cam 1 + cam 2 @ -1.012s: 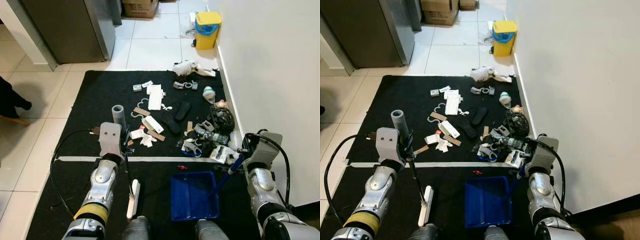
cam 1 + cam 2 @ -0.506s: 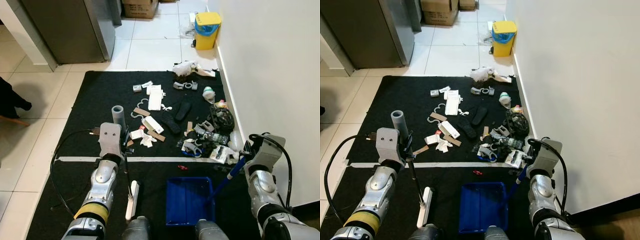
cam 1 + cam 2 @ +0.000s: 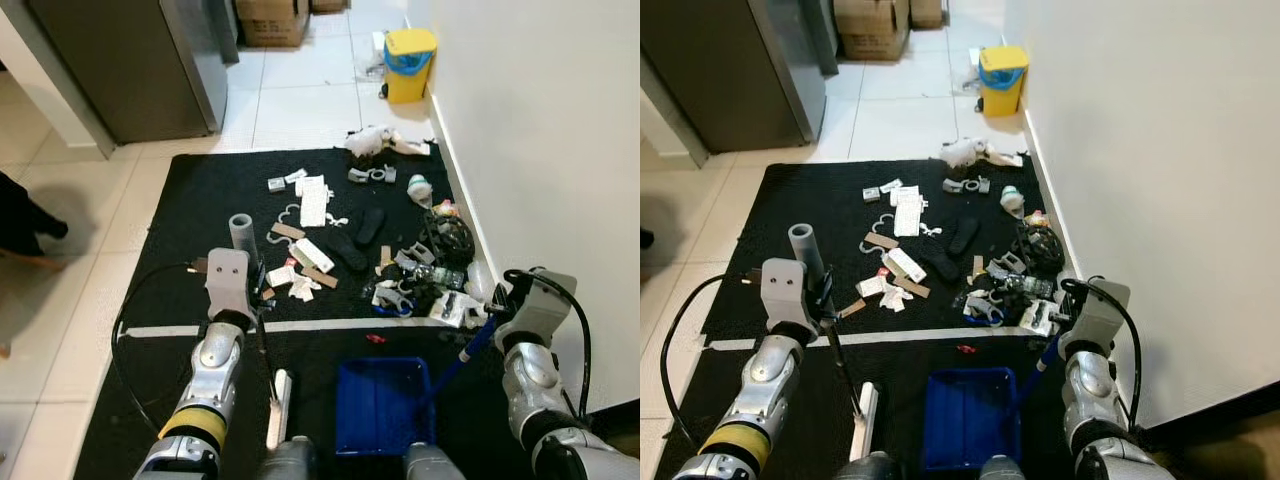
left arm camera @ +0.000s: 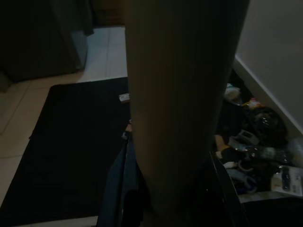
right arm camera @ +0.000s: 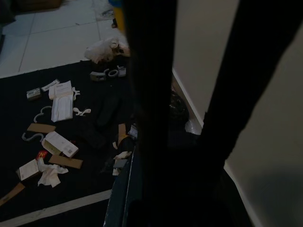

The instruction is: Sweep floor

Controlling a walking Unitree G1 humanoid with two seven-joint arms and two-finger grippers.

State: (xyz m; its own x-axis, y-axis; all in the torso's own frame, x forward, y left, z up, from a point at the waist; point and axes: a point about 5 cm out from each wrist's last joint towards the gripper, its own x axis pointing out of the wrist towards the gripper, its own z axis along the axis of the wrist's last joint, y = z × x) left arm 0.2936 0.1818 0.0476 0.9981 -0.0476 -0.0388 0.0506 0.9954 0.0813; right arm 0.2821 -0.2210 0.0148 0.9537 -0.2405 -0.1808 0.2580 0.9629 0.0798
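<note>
A black mat (image 3: 190,200) lies over pale tiled floor (image 3: 300,100), and litter is scattered across it from the centre out to three o'clock, where the white wall (image 3: 540,130) runs: white packets and cardboard strips (image 3: 300,255), a pair of dark soles (image 3: 358,235), and a dense heap of tangled items (image 3: 430,270) against the wall. A crumpled white bag (image 3: 368,140) sits at the mat's twelve o'clock edge, with a yellow bin (image 3: 410,63) beyond it on the tiles. At six o'clock a blue dustpan (image 3: 383,405) rests flat on the mat, its blue handle (image 3: 462,352) rising toward four o'clock into the right gripper (image 3: 497,312), which appears clamped on it. The left gripper (image 3: 250,300), at seven o'clock, appears closed around a thin dark stick (image 3: 266,360) that runs down to a white brush head (image 3: 277,420) on the mat beside the pan — the brush is well short of the litter. A white tape line (image 3: 300,325) separates the tools from most of the debris; a small red scrap (image 3: 375,338) lies just on the pan's side of it. From here, the bulky heap is likely to jam or ride over the pan's lip if pulled at once, and light paper may be flicked past the pan — a steep brush angle would cause that. The pan could also skid away under brush pressure if it is not pinned down.
</note>
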